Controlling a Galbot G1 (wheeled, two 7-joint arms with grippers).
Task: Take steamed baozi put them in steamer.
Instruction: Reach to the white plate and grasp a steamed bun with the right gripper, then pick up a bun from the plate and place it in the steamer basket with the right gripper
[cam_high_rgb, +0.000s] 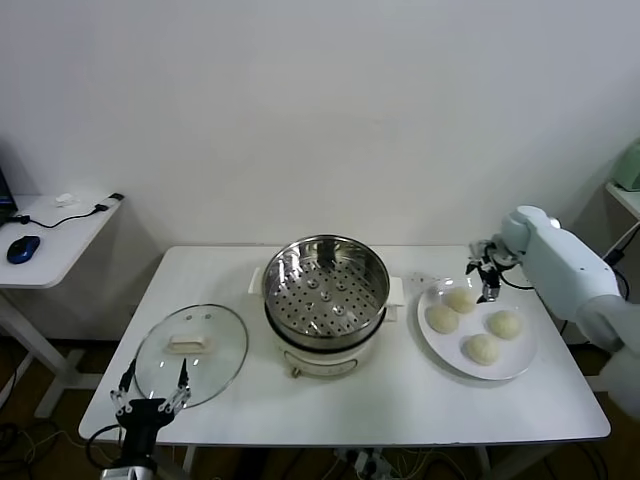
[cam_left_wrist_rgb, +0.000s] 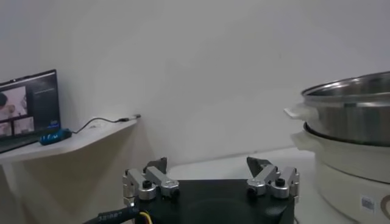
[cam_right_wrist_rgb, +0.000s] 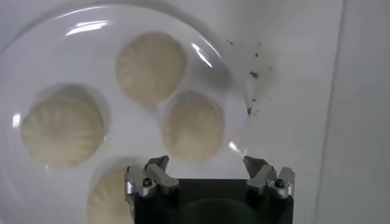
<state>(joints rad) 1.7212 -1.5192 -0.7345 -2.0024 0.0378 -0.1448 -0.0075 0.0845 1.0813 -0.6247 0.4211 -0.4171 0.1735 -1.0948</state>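
Several cream-white steamed baozi lie on a white plate (cam_high_rgb: 516, 354) at the table's right. The one nearest the back is baozi (cam_high_rgb: 460, 299). My right gripper (cam_high_rgb: 484, 274) hovers open just over the plate's far edge, above that bun. In the right wrist view my right gripper (cam_right_wrist_rgb: 207, 165) shows nothing between its fingers, and the closest baozi (cam_right_wrist_rgb: 192, 125) lies just ahead of them. The shiny steamer (cam_high_rgb: 325, 290) stands mid-table with its perforated tray bare. My left gripper (cam_high_rgb: 150, 400) waits open at the table's front left corner and also appears as the left gripper (cam_left_wrist_rgb: 207, 164).
A round glass lid (cam_high_rgb: 191, 350) with a white handle lies left of the steamer, close to my left gripper. A side desk (cam_high_rgb: 55, 235) with a blue mouse and cables stands at far left. A laptop (cam_left_wrist_rgb: 27, 106) sits on it. Crumbs dot the table beside the plate.
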